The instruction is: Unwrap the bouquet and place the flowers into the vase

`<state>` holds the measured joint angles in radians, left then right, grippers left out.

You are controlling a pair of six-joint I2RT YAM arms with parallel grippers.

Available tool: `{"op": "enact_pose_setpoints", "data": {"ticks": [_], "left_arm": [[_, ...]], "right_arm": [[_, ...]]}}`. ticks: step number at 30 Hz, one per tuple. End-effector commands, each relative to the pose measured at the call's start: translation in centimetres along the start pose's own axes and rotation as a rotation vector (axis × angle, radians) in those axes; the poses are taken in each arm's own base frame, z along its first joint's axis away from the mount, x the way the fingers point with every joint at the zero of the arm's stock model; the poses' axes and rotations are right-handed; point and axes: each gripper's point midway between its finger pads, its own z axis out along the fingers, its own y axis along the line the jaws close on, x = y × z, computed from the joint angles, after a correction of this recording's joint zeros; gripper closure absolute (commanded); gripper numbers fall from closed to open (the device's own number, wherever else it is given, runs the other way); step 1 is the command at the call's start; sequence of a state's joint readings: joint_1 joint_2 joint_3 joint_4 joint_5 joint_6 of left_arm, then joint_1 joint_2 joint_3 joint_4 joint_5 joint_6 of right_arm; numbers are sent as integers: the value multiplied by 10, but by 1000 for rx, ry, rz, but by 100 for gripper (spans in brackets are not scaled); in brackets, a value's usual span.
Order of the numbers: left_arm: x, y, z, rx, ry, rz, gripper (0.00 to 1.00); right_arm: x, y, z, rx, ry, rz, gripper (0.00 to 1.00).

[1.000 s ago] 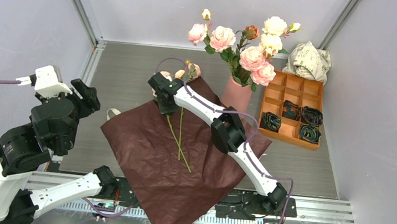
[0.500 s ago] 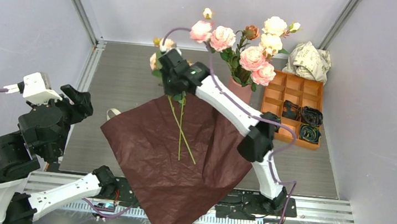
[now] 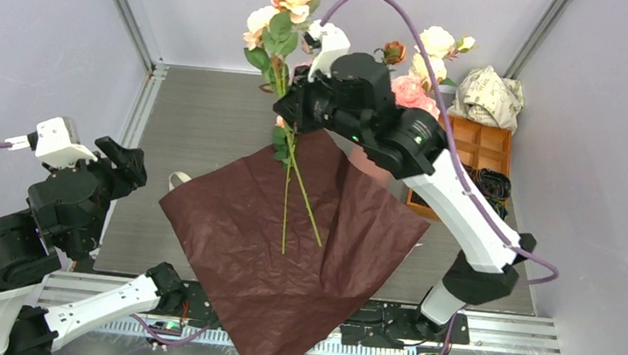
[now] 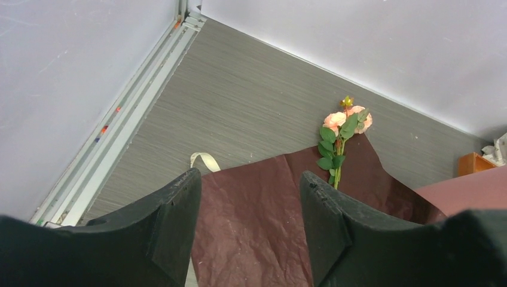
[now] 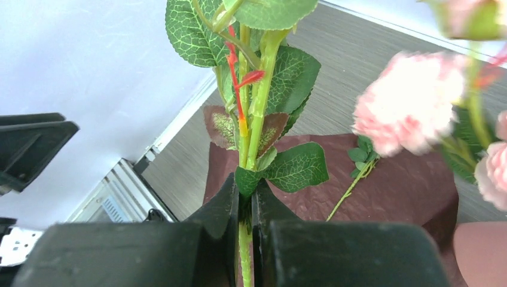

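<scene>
Your left claw [image 4: 250,178] hangs wide and empty. Farther out, your right claw [image 5: 245,194] is pinched on the flowers [image 5: 254,119], stems upright through it. The vase [image 3: 368,166] stands to that claw's right, partly under its forearm.

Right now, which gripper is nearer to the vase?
Right. The right gripper, shut on rose stems, hangs close beside the vase, just to its left in the top view. The left gripper sits open much farther out to the vase's left.
</scene>
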<state>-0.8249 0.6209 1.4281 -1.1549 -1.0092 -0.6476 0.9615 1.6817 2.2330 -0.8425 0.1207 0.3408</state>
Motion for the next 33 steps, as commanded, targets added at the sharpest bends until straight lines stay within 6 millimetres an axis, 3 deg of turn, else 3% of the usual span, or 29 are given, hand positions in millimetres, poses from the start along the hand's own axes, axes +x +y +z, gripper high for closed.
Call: {"op": "enact_pose_setpoints", "data": {"ticks": [1,7,17,24,33], "left_arm": [[-2,-2,-2,16,0,-40,39],[0,-5,-2,26,10,-46,40],[13,-37,8,99,52,-7,41],[19,-62,13,201,43,1,41],[26,-77,18,229,55,16,41]], "right_arm": [[-35,16,-40,-82,-141,-7,99],[-61,2,-86,-34,-267,-34,99],[-118,-63,-154,298,-631,-179,99],[-143,-83,-173,468,-809,-302,99],[-168,-87,-183,585,-925,-388,99]]}}
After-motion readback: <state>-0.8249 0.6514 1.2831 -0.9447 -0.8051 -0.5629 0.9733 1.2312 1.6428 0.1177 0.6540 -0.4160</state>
